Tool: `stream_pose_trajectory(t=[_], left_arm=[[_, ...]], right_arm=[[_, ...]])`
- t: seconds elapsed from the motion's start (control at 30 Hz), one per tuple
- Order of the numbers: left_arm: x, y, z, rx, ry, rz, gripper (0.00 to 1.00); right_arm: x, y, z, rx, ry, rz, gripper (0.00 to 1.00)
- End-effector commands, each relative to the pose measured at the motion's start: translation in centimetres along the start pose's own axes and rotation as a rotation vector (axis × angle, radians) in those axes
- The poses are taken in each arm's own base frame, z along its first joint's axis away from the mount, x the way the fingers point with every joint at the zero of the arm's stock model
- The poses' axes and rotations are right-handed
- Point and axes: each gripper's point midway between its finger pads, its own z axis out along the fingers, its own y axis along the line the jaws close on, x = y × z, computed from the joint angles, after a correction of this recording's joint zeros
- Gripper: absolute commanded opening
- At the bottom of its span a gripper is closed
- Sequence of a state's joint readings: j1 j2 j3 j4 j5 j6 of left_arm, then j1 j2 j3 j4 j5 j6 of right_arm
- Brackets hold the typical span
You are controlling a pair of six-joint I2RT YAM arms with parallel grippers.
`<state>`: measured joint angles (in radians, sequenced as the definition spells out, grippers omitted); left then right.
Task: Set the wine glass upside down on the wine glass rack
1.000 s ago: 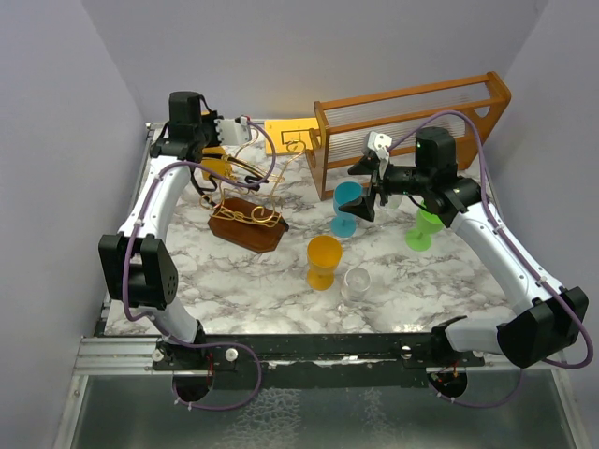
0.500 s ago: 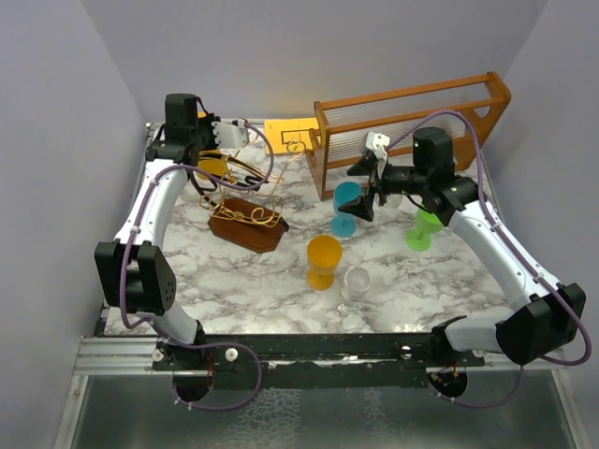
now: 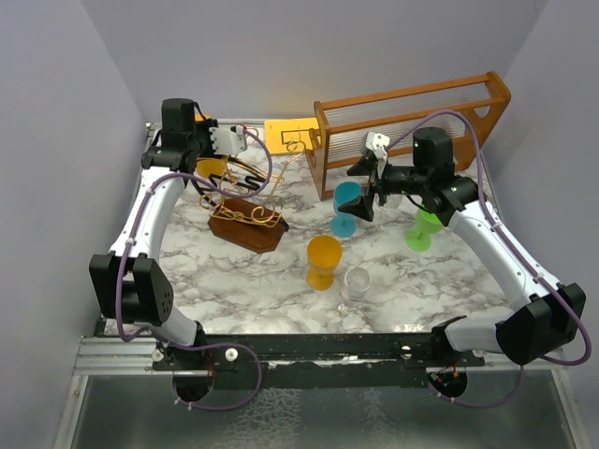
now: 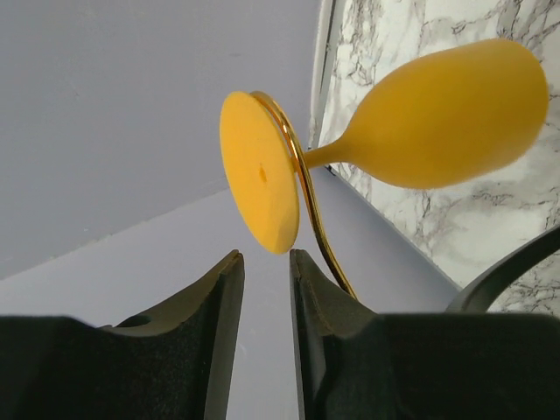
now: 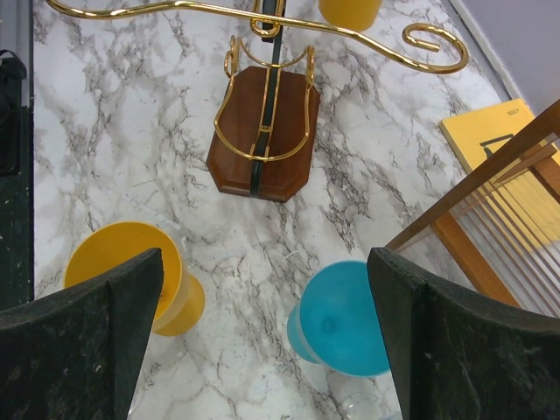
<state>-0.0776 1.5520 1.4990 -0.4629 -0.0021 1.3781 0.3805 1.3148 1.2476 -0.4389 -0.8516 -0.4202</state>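
Jaws of the left gripper (image 4: 267, 255) stand barely parted and empty, just short of the yellow wine glass (image 4: 437, 114), which hangs by its foot on the wine glass rack (image 3: 245, 223). The right gripper (image 5: 262, 262) is spread wide over a blue wine glass (image 5: 341, 317), beside the wooden frame (image 3: 412, 110).

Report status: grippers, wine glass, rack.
Left gripper empty, jaws narrowly apart, short of the yellow wine glass. It hangs by its foot from a gold arm of the wine glass rack. Right gripper open above the blue glass. Nothing blocking.
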Motion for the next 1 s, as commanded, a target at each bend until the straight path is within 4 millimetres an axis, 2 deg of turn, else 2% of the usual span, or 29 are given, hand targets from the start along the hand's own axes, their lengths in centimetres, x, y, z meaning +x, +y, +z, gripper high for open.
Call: stream_pose_trajectory(t=[0.0, 0.2, 0.43, 0.5, 0.6, 0.73, 0.83, 0.97], left_arm=[[1.0, 0.8, -2.3, -0.034, 0.047, 0.022, 0.32], [1.1, 1.0, -4.0, -0.049, 0.054, 0.011, 0.40], [0.8, 1.6, -5.7, -0.123, 0.027, -0.083, 0.56], [0.8, 2.3, -6.0, -0.162, 0.025, -0.140, 0.60], [0.9, 3.9, -6.8, -0.244, 0.021, -0.264, 0.65], [0.0, 5.8, -8.1, -0.341, -0.053, -0.523, 0.70], [-0.8, 6.4, -9.2, -0.371, -0.111, -0.655, 0.76], [-2.0, 6.3, -10.7, -0.360, -0.188, -0.739, 0.84]], right_arm=[[-0.3, -0.3, 0.2, 0.009, -0.014, -0.015, 0.99], [-0.4, -1.0, -0.1, 0.039, 0.013, -0.028, 0.99], [0.2, -1.6, -0.3, 0.064, 0.100, -0.073, 1.00], [0.6, -0.9, 0.1, 0.043, 0.146, -0.091, 0.98], [1.7, 1.6, 1.3, -0.021, 0.227, -0.129, 0.95], [3.2, 4.9, 2.8, -0.093, 0.314, -0.166, 0.93], [4.5, 6.0, 3.6, -0.103, 0.378, -0.174, 0.91], [7.0, 6.9, 4.8, -0.109, 0.499, -0.178, 0.86]])
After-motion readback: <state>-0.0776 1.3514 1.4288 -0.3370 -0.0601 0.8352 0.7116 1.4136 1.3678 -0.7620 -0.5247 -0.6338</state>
